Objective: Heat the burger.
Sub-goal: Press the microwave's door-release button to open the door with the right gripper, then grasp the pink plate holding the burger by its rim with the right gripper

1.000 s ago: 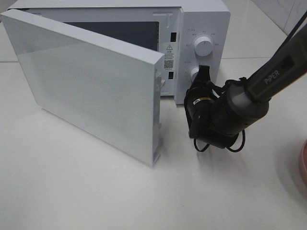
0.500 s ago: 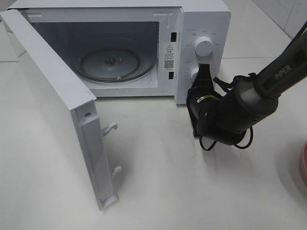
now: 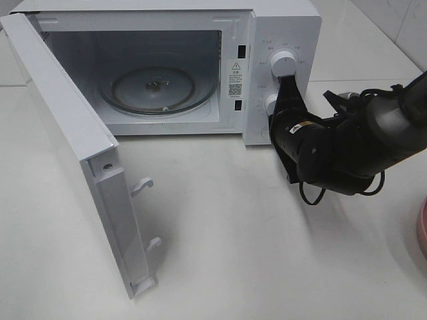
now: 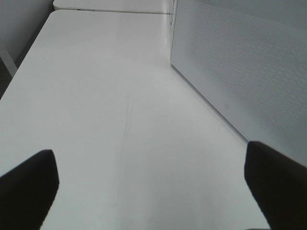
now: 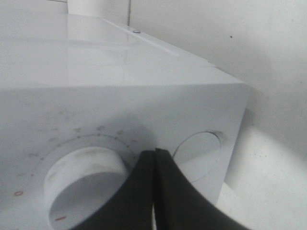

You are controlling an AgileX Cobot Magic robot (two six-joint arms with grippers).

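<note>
Exterior high shows the right gripper (image 3: 287, 88) pinched shut, empty, by the microwave (image 3: 287, 27); burger unseen, pink plate (image 3: 423, 233) at its right; left gripper (image 4: 151, 187) gapes wide, empty.

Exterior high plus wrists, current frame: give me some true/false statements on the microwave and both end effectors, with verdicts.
1. The door stands wide open. True.
2. A burger sits on the turntable. False: the glass turntable is bare, and no burger shows in any view.
3. The right end effector is shut, its tip by the upper knob. True.
4. The left end effector is shut on the door. False: it is open, holds nothing and hangs over the table beside the door.
5. A pink plate shows at the right edge of the high view. True.
</note>
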